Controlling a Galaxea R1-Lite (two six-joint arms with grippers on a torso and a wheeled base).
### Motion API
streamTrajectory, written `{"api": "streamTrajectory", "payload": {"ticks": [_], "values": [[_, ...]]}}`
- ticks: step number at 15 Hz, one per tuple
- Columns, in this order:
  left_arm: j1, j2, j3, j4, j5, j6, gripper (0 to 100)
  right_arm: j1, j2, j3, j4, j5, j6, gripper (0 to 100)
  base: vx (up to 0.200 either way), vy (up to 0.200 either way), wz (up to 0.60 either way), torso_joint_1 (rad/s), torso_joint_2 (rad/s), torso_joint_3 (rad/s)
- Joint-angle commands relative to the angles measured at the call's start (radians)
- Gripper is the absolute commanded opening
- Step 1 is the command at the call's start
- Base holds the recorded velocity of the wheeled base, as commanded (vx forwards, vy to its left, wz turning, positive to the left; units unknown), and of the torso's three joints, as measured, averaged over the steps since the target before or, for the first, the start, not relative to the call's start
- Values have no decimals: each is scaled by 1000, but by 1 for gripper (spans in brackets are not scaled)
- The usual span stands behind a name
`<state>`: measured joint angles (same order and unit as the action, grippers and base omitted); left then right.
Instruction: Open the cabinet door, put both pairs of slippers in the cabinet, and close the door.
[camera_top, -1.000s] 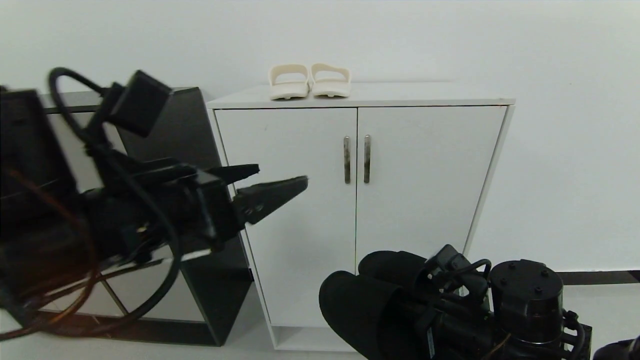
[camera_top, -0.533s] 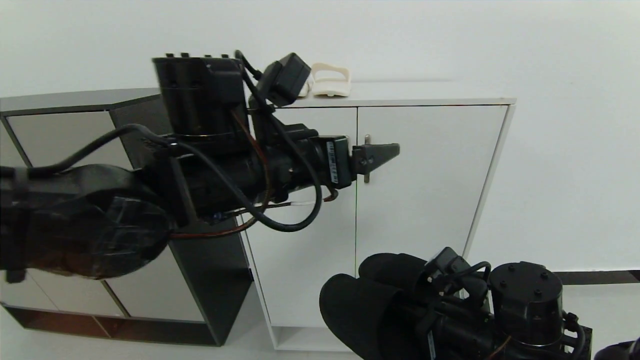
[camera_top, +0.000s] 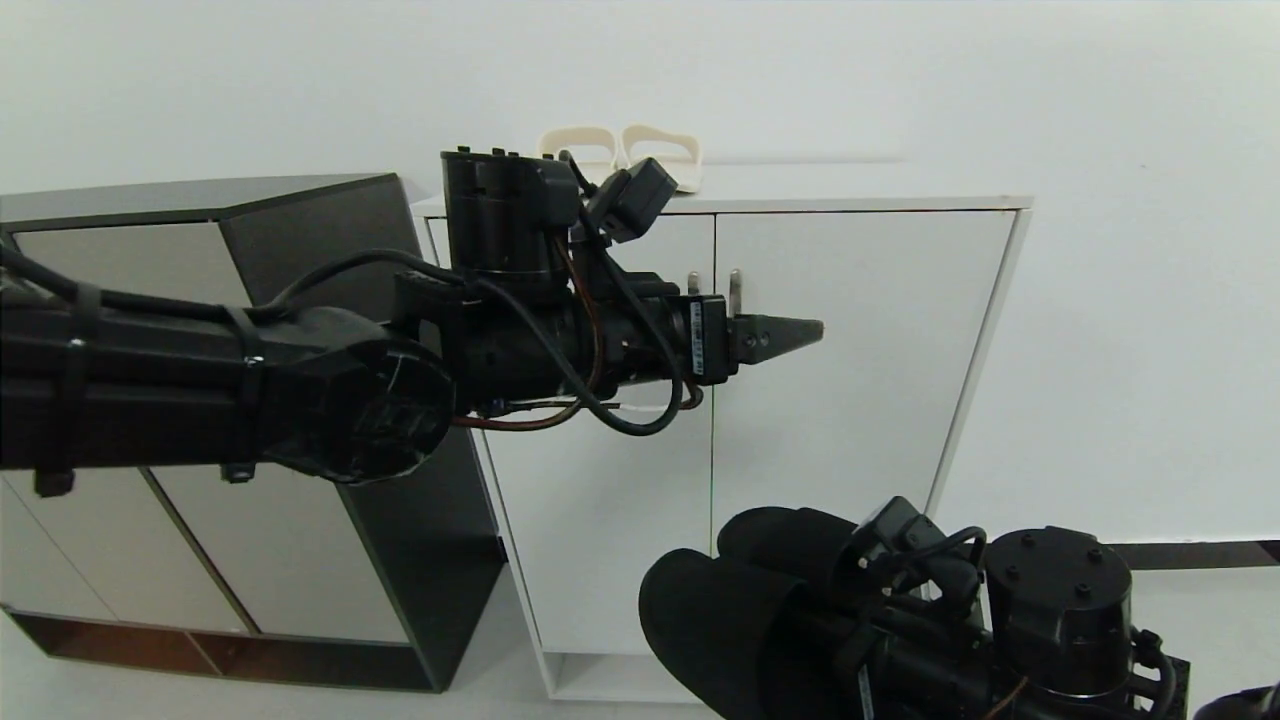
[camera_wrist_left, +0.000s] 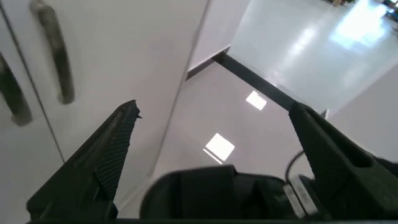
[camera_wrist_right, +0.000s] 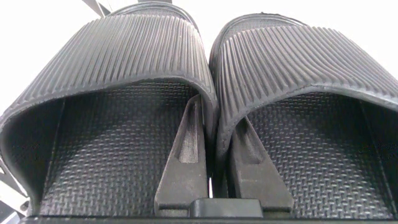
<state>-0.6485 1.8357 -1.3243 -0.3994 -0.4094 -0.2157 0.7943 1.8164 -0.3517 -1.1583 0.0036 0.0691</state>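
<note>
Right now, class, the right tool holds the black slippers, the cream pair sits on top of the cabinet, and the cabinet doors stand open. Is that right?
No: the cabinet doors are both shut, as the head view shows. The right tool does hold the black slippers, and the cream pair sits on top of the cabinet.

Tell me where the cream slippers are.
In the head view, the cream slippers sit side by side on top of the white cabinet, near its left end.

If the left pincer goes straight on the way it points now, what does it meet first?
That can't be told for sure; the left pincer points along the cabinet's front, so depth is unclear.
</note>
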Motion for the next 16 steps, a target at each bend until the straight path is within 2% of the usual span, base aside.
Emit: {"api": "streamTrajectory", "payload": {"ticks": [1,5,9,16], "values": [[18,46,-49,2,12,1,100,2,1,0,0,1,0,0,0,0,0,0,0,0],[40,117,-122,7,67,3,100,2,3,2,0,1,0,0,0,0,0,0,0,0],[84,181,-179,5,67,4,100,2,3,2,0,1,0,0,0,0,0,0,0,0],[82,270,-274,7,67,4,100,0,15,2,-1,1,1,0,0,0,0,0,0,0]]}}
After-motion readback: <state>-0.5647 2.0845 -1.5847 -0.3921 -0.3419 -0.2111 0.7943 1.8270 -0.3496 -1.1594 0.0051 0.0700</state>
